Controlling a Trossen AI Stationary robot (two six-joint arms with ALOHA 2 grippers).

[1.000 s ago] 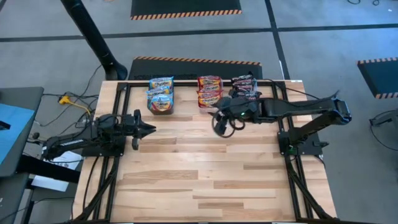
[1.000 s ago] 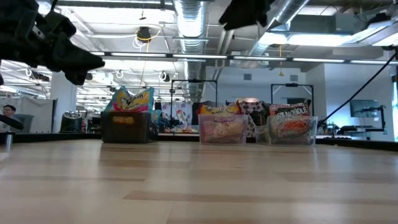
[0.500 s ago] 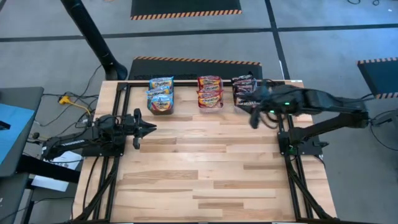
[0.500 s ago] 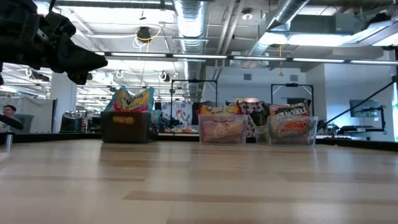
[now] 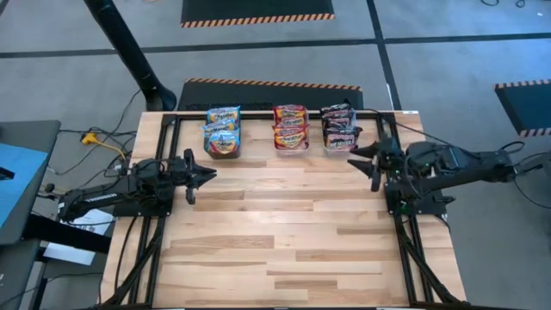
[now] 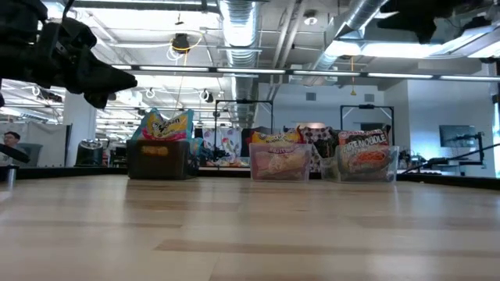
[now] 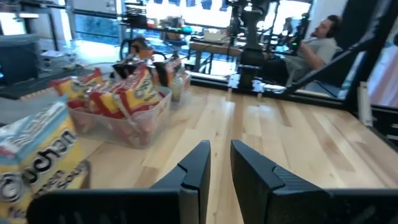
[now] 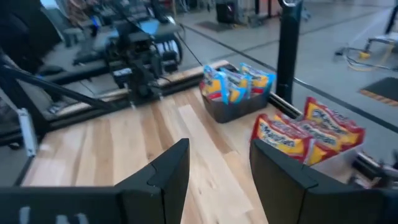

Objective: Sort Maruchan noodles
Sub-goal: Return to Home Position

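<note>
Noodles: flat, glossy crinkled packets, grouped by colour in three bins, apparently sorted. Blue packets (image 5: 223,129) in a dark bin, ahead of the left gripper (image 5: 203,175); red (image 5: 290,127) and black (image 5: 341,127) in clear bins, nearer the right gripper (image 5: 362,157). Both grippers empty: left fingers slightly parted, right fingers wider. Bare plank table (image 5: 275,232).

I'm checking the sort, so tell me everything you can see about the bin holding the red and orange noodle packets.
The red-and-orange packets' bin is the middle of three along the table's far edge. It looks like clear plastic, its walls showing the packets inside. It stands upright on the wood, filled with red/orange Maruchan packets standing on edge and rising above its rim. Neither gripper touches it.
</note>
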